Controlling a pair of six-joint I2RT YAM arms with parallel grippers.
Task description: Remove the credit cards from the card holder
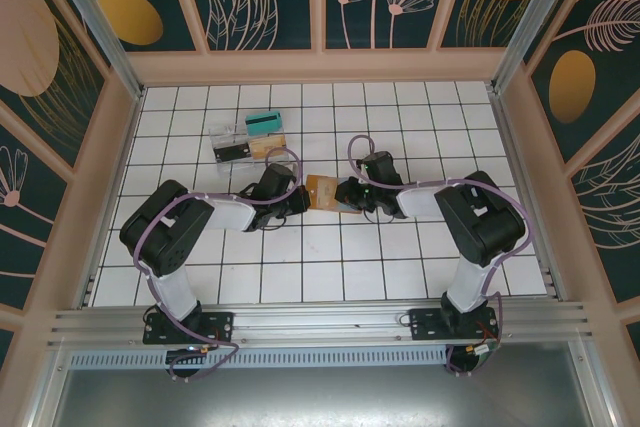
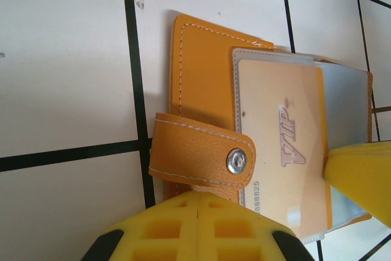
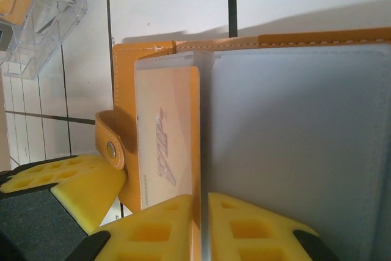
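In the middle of the white tiled table [image 1: 330, 267], the left gripper [image 2: 200, 219] was almost shut, its two yellow pads closed on the thin edge of the holder. Its tip sat on the near edge of the holder [image 2: 201, 71], right by the strap [image 2: 192, 154].

The right gripper [image 3: 201, 227] came in from the other side. Its pads were almost together, with the thin edge of a clear sleeve [image 3: 293, 139] between them. That sleeve stood up a little from the rest.

The holder lay flat and open on the tiles, between the two grippers. It was orange-brown with pale stitching. The strap was folded over, with its silver snap [image 2: 236, 161] facing up and not fastened.

Inside the holder were clear, blue-grey sleeves. One tan card [image 2: 281, 120] lay in the top sleeve, with "VIP" printed on it and some small numbers along one edge. The card was inside its sleeve, not pulled out.

Farther back on the table, apart from the holder, sat a clear plastic tray [image 3: 61, 22]. In it were a teal piece [image 1: 263, 123], a black piece [image 1: 230, 152] and a tan piece [image 1: 268, 145].
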